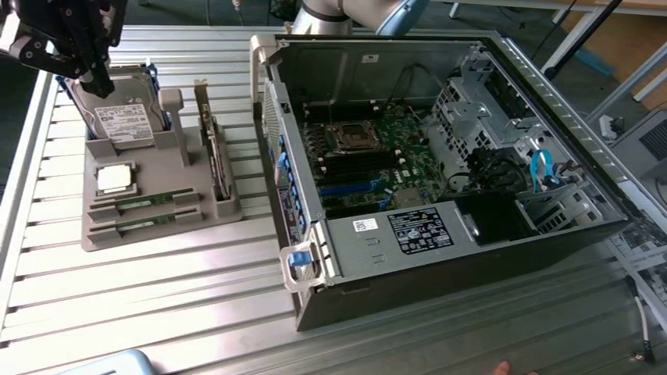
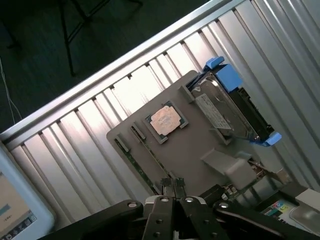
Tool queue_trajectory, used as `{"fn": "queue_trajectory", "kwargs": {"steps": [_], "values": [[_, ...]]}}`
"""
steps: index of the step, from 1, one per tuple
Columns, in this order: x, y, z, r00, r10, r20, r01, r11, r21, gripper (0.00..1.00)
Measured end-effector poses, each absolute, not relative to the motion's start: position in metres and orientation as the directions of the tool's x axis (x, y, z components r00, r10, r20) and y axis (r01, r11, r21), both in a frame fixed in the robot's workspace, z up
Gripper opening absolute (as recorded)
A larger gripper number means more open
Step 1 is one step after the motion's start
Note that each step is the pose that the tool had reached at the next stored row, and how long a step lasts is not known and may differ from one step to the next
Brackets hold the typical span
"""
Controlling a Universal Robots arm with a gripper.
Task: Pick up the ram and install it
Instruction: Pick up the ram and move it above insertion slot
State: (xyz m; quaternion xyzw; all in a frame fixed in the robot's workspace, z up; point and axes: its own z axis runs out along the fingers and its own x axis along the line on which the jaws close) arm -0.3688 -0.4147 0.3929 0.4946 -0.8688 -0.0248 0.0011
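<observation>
1. Closest to the wrist camera were my jaws, pressed together with nothing pinched between them.
2. Past them in that view lay the grey holder on the slatted metal bench.
3. The ram stood on its long edge in a slot at the holder's near end in the exterior view. A second green stick stood in the slot just beside it, and both were apart from my jaws.
4. The processor chip sat between those sticks and the hard drive, which stood tilted in blue rails at the holder's far end.
5. The expansion card stood on edge along the holder's side nearest the case.
6. Seen from the exterior view, my jaws hung over the hard drive, at the upper left.
7. The open computer case lay on the exterior view's right, its motherboard exposed, well apart from my jaws.
</observation>
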Motion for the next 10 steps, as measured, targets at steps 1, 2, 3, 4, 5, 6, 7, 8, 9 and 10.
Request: {"fn": "queue_trajectory", "kwargs": {"steps": [1, 2, 3, 4, 5, 6, 7, 8, 9, 10], "values": [[-0.3689, -0.4146, 0.3929, -0.497, -0.868, -0.023, -0.868, 0.495, 0.044, 0.1], [-0.3689, -0.4147, 0.3929, -0.477, -0.879, -0.023, -0.879, 0.475, 0.044, 0.1], [-0.3689, -0.4146, 0.3929, -0.459, -0.888, -0.023, -0.888, 0.458, 0.044, 0.1], [-0.3689, -0.4146, 0.3929, -0.443, -0.896, -0.023, -0.896, 0.442, 0.044, 0.1], [-0.3688, -0.4146, 0.3929, -0.427, -0.904, -0.023, -0.904, 0.425, 0.044, 0.1], [-0.3689, -0.4146, 0.3929, -0.412, -0.911, -0.023, -0.911, 0.411, 0.044, 0.1], [-0.3689, -0.4146, 0.3928, -0.394, -0.919, -0.023, -0.918, 0.393, 0.044, 0.1], [-0.3689, -0.4146, 0.3929, -0.378, -0.926, -0.023, -0.925, 0.377, 0.044, 0.1], [-0.3688, -0.4146, 0.3928, -0.36, -0.933, -0.023, -0.932, 0.359, 0.044, 0.1], [-0.3689, -0.4146, 0.3928, -0.343, -0.939, -0.023, -0.939, 0.342, 0.044, 0.1]]}}
